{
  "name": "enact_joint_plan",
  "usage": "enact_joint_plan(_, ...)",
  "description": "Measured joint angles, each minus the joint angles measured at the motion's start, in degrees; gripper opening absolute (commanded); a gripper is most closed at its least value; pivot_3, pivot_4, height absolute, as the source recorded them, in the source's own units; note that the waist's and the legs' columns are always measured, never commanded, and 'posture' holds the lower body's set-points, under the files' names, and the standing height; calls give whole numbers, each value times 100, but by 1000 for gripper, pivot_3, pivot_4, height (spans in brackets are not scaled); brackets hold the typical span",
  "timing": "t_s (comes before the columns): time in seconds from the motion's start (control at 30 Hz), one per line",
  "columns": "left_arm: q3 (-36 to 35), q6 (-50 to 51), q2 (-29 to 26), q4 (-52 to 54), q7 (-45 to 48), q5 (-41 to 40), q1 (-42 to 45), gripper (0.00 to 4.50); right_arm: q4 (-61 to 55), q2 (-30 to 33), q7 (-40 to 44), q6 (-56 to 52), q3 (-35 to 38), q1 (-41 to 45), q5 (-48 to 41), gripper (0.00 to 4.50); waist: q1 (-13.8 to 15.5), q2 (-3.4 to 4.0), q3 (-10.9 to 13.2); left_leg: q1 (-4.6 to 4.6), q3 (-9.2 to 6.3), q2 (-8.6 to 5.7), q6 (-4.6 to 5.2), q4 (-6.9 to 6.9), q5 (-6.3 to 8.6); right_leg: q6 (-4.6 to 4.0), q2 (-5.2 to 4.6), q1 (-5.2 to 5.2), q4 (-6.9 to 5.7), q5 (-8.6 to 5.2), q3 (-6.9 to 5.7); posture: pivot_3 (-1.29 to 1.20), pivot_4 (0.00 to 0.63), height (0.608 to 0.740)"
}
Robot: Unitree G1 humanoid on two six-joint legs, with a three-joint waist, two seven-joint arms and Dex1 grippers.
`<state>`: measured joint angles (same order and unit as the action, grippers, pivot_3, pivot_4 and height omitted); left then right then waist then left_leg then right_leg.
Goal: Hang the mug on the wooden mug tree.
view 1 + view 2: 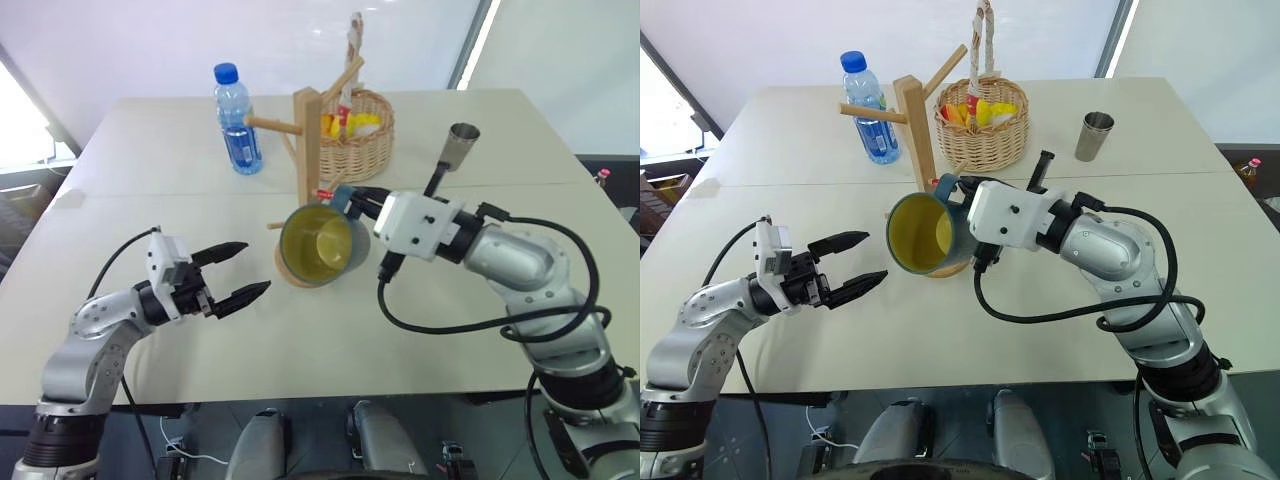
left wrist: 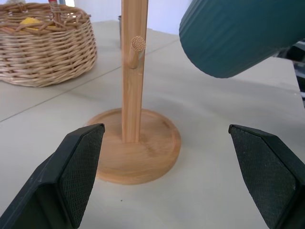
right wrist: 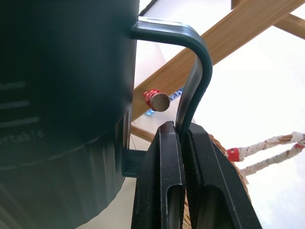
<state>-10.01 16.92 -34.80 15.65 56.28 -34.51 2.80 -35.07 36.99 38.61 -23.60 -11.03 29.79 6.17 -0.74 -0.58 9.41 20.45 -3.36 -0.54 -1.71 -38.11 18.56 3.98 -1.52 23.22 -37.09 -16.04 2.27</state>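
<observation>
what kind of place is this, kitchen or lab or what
Probably a lab or office test setup, not a kitchen: a plain white table before a bright window, with staged props: a wooden mug tree, wicker basket and water bottle.

Bright, even daylight falls from the pale wall and window behind the bench (image 1: 300, 370), so shadows beneath things are faint and soft, and the head views are somewhat soft, with straight edges bowing slightly toward the corners. In the right wrist view the backdrop is washed out to near white, leaving the mug (image 3: 62, 95) as a dark, blurred mass close to the lens. The left wrist view keeps the wooden mug tree (image 2: 133, 86) crisp, while the mug's underside is soft.
</observation>
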Motion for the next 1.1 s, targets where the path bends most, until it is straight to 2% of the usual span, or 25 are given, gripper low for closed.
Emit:
enact_joint_plan(0.3,-192,179,-3,232,-69,-329,-18,4500,546,-10,121,-73,-345,438,171,35,-7,0,0,-1,0,0,0,1,0,0,-1,1,0,0,0,0,150,740)
enact_joint_plan(0.6,-218,186,-3,300,-136,-375,-23,4500,1072,-302,124,-75,-669,740,458,35,-10,0,0,3,1,0,-1,4,0,-1,-2,5,1,0,0,0,150,740)
enact_joint_plan(0.73,-218,186,-2,307,-151,-380,-29,4500,1088,-420,119,-94,-666,793,484,1408,-11,0,0,2,1,0,-1,4,0,-1,-2,6,1,0,0,0,150,740)
enact_joint_plan(0.87,-218,186,-2,334,-154,-393,-29,4500,1089,-429,94,-67,-619,874,514,3372,-12,0,0,2,1,0,-1,6,0,-1,-2,6,1,0,0,0,150,740)
enact_joint_plan(1.0,-222,185,-3,333,-153,-413,-21,4500,1043,-291,141,25,-488,855,526,3372,-4,0,0,3,1,0,-1,6,0,-1,-3,6,2,0,0,0,150,740)
enact_joint_plan(1.1,-232,185,0,319,-158,-431,6,4500,813,-64,276,43,-71,659,324,3372,13,-1,1,6,1,-1,-1,6,0,-1,-4,4,8,0,0,0,150,740)
